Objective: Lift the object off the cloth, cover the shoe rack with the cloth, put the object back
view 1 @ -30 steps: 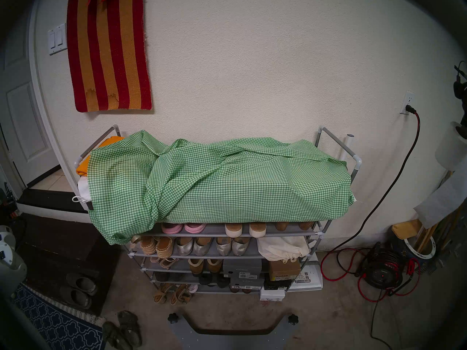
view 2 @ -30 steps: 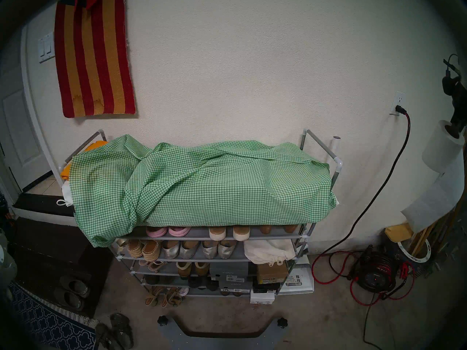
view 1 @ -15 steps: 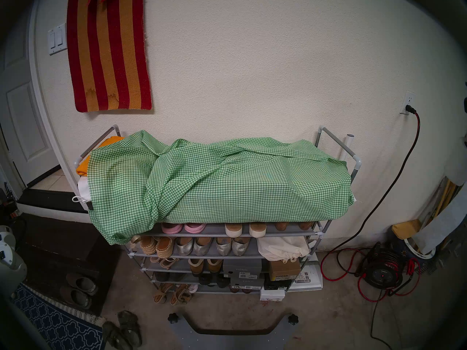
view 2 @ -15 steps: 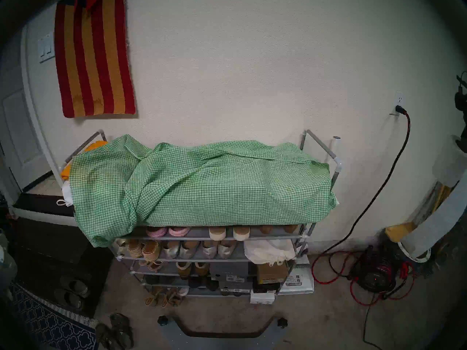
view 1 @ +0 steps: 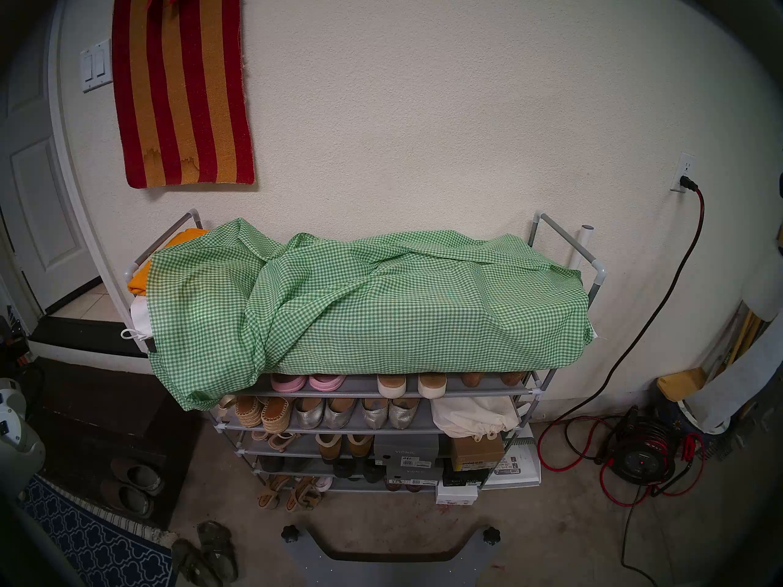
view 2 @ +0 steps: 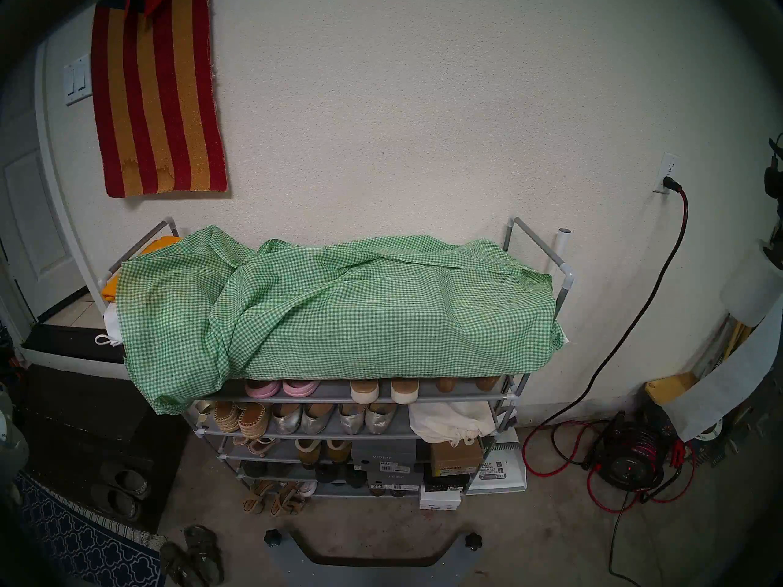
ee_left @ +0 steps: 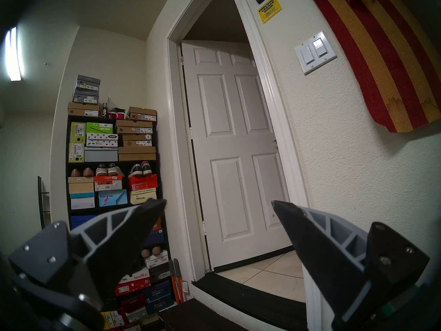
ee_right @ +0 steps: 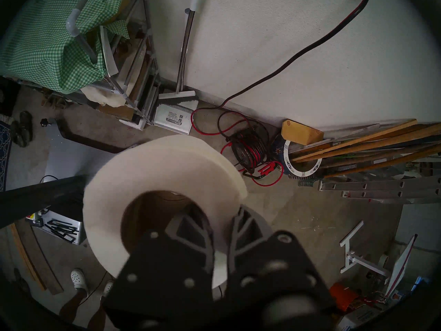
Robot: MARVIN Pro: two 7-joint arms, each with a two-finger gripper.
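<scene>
The green-and-white checked cloth (view 1: 381, 302) lies draped and wrinkled over the top of the shoe rack (view 1: 563, 239), one corner hanging at the front left. It also shows in the head right view (view 2: 360, 311) and the right wrist view (ee_right: 35, 48). My right gripper (ee_right: 222, 227) is shut on the white paper roll (ee_right: 162, 170), one finger inside its brown core, and holds it in the air right of the rack. The roll (view 2: 750, 289) is at the frame's edge, its loose sheet (view 2: 728, 383) trailing down. My left gripper (ee_left: 219, 204) is open and empty, facing a white door.
A folded orange cloth (view 1: 140, 277) and a white bag show at the rack's left end. Shoes and boxes fill the lower shelves. A red cord reel (view 1: 640, 455), a dustpan (ee_right: 176, 113) and a pot of long-handled tools (ee_right: 358, 146) stand right of the rack.
The paper roll has moved down and to the right, partly leaving the head views, and its trailing sheet has swung with it. The cloth and rack are unchanged.
</scene>
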